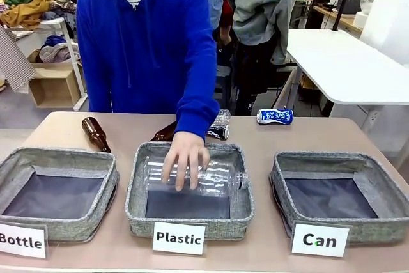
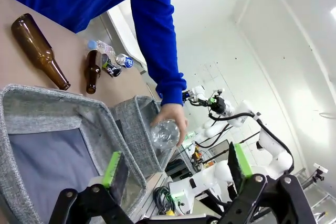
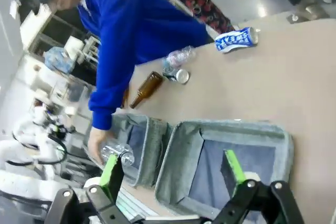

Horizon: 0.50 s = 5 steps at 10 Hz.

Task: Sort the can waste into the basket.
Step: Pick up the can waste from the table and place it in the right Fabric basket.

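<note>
A dented blue and white can (image 1: pixel 275 116) (image 3: pixel 236 39) lies on its side at the far right of the table. A black and silver can (image 1: pixel 218 132) (image 3: pixel 178 75) lies near the middle, behind the person's forearm. The grey basket (image 1: pixel 339 158) carded "Can" stands at the front right with nothing in it. My right gripper (image 3: pixel 171 171) hangs open short of this basket. My left gripper (image 2: pixel 176 165) is open too, short of the left-hand basket (image 2: pixel 31 108), with both cans (image 2: pixel 113 66) small and far off.
A person's hand (image 1: pixel 185 158) holds a clear plastic bottle (image 1: pixel 204 178) in the middle basket (image 1: pixel 137 183) carded "Plastic". The "Bottle" basket (image 1: pixel 57 158) stands at the left. Two brown glass bottles (image 1: pixel 96 133) (image 1: pixel 165 133) and another clear bottle (image 1: pixel 221 118) lie behind the baskets.
</note>
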Tool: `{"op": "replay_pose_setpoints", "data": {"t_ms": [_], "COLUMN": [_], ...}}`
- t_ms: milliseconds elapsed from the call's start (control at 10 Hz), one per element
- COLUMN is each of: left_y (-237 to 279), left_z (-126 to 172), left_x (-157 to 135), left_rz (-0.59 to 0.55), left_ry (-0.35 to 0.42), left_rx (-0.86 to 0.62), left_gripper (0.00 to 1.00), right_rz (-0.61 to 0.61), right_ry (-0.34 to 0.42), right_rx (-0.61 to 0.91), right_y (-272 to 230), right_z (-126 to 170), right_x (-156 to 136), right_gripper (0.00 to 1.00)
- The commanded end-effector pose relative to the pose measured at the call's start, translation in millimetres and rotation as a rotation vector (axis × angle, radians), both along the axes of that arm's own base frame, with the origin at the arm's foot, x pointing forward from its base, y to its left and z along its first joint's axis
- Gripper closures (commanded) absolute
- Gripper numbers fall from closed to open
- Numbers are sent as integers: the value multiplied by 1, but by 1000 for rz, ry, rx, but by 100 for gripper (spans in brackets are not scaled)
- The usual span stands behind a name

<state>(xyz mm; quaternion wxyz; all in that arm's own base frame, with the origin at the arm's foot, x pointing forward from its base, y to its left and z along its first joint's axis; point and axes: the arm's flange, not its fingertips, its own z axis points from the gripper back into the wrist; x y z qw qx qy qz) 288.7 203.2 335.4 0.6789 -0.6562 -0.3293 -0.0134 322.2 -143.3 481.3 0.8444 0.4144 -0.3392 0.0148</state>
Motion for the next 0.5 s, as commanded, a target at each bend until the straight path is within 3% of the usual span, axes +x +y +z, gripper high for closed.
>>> {"op": "replay_pose_setpoints", "data": {"t_ms": [0,200,400], "left_y": [-1,-1,-1], "left_z": [2,2,2], "left_x": [0,0,0], "left_rz": [12,12,12], "left_ry": [-34,-34,-34], "left_rx": [-11,-11,-11], "left_gripper": [0,0,0], "right_rz": [27,114,165], "right_ry": [48,37,6], "right_rx": [-176,-282,-322], "right_y": [86,168,232], "right_z": [8,3,-11], "right_x": [43,86,111], "right_gripper": [0,0,0]}}
